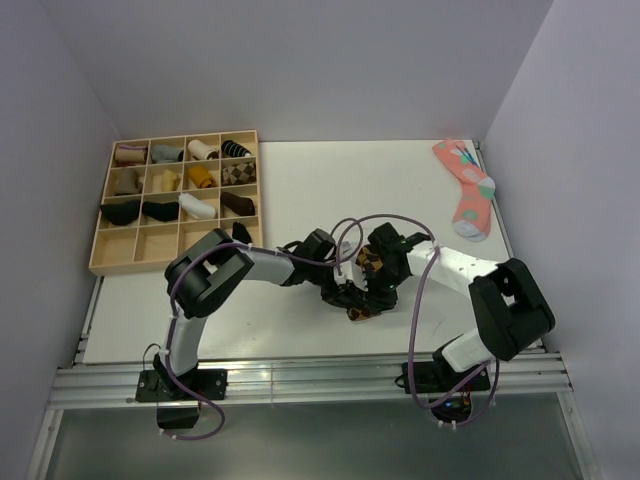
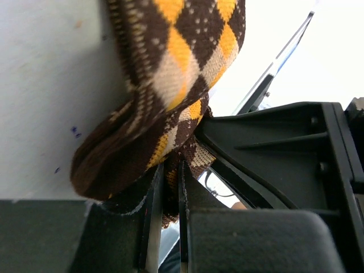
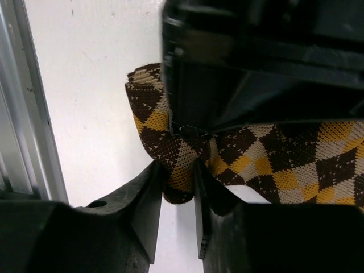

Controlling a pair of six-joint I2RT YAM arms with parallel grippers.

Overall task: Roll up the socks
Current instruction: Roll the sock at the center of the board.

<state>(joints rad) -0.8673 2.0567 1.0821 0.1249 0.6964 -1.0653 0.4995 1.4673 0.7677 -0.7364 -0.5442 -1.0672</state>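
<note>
We saw the socks as soft knitted cloth, matt and slightly fuzzy, the stitches plain to see in brown, orange and tan. The left gripper and right gripper looked like black plastic, smooth with a dull sheen. The table was a white, smooth, matt board with a few faint marks. The rail along its edge was silvery metal with a satin finish. The tray was pale, bare-looking wood. The pink sock was knit cloth too, and the cables had smooth purple sheaths.
</note>
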